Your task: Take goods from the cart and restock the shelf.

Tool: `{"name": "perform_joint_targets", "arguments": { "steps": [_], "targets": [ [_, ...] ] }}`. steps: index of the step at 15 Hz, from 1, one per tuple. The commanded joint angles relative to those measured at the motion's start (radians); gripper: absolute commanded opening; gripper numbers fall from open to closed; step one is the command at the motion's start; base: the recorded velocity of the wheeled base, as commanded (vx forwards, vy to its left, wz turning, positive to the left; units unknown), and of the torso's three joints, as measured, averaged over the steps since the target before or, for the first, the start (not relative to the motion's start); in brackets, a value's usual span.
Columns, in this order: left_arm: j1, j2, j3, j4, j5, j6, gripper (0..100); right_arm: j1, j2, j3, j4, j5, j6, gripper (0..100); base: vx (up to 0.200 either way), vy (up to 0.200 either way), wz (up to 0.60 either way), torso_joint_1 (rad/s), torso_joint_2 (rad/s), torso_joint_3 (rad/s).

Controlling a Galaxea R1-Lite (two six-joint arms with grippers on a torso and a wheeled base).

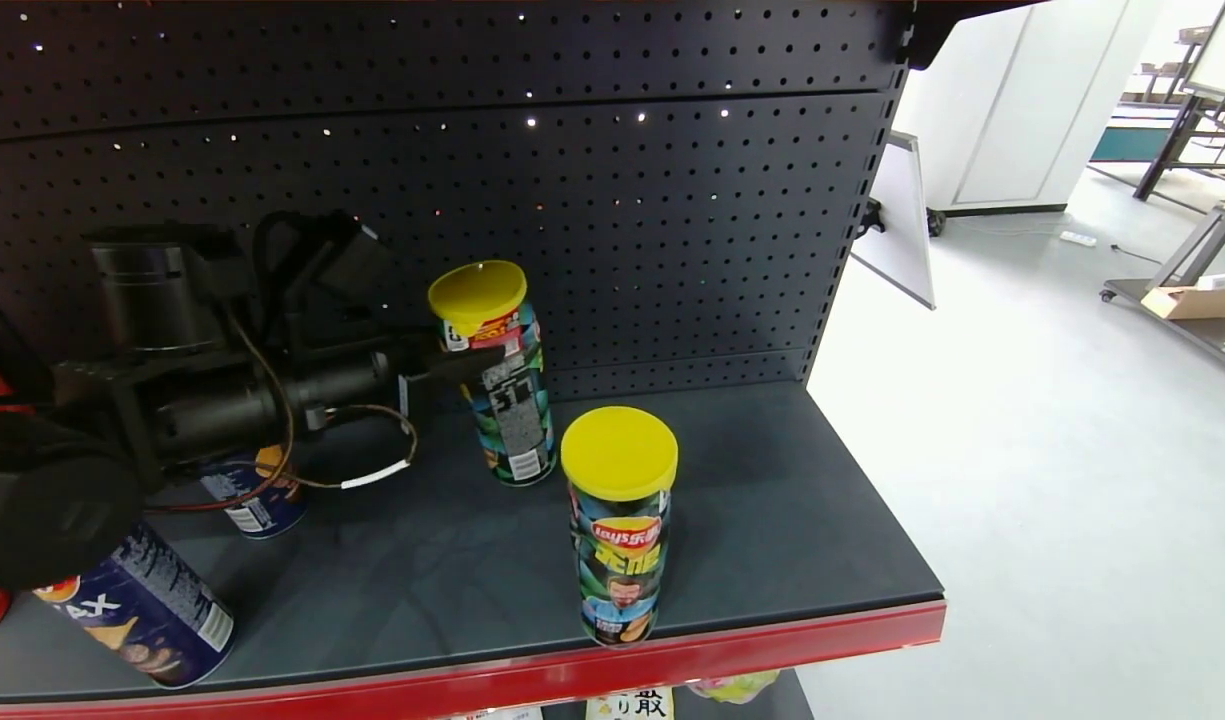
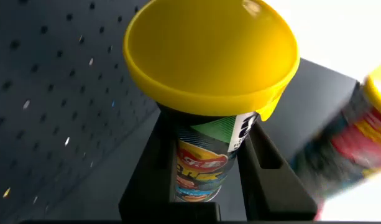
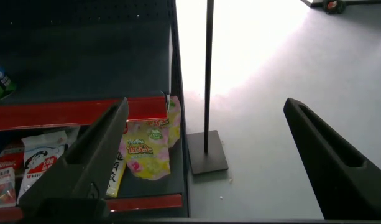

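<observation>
Gripping the chip can point(image 1: 502, 400) just below its yellow lid point(image 2: 209, 56), the left hand point(image 1: 462, 365) has one finger on each side of the tube wall, pinching it. The can is at the back of the shelf point(image 1: 772, 520), close to the pegboard point(image 1: 622, 220). It leans slightly, and its base is at or just above the shelf surface; contact cannot be confirmed.

A second, matching can point(image 1: 620, 520) stands upright near the front edge, at about 5 o'clock from the held can and apart from it. Two blue cans point(image 1: 152, 610) occupy the 9 o'clock side of the shelf.

The right hand point(image 3: 207, 104) is spread wide with nothing between its fingers. It hangs near a lower shelf holding snack bags point(image 3: 146, 146).

Handling assessment:
- The can is probably light, with a stiff but crushable paperboard wall. Use moderate squeeze only.
- The printed wall looks smooth, so slip is likely.
- Grip the wall, never the lid, which may pop off.
- The tall, narrow body will tip easily. A mid-height hold would control tilt better than the present high hold.
</observation>
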Motion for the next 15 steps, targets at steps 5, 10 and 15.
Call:
{"name": "perform_joint_targets", "arguments": {
  "steps": [5, 10, 15],
  "targets": [
    [-0.100, 0.176, -0.130, -0.020, -0.001, -0.025, 0, 0.000, 0.000, 0.000, 0.001, 0.001, 0.000, 100, 0.000, 0.000, 0.00, 0.000, 0.00, 0.000],
    [-0.105, 0.187, -0.130, -0.026, -0.004, -0.017, 0, 0.000, 0.000, 0.000, 0.001, 0.001, 0.000, 100, 0.000, 0.000, 0.00, 0.000, 0.00, 0.000],
    [-0.116, 0.222, -0.133, -0.058, -0.003, -0.019, 0, 0.000, 0.000, 0.000, 0.001, 0.001, 0.000, 100, 0.000, 0.000, 0.00, 0.000, 0.00, 0.000]
  ]
}}
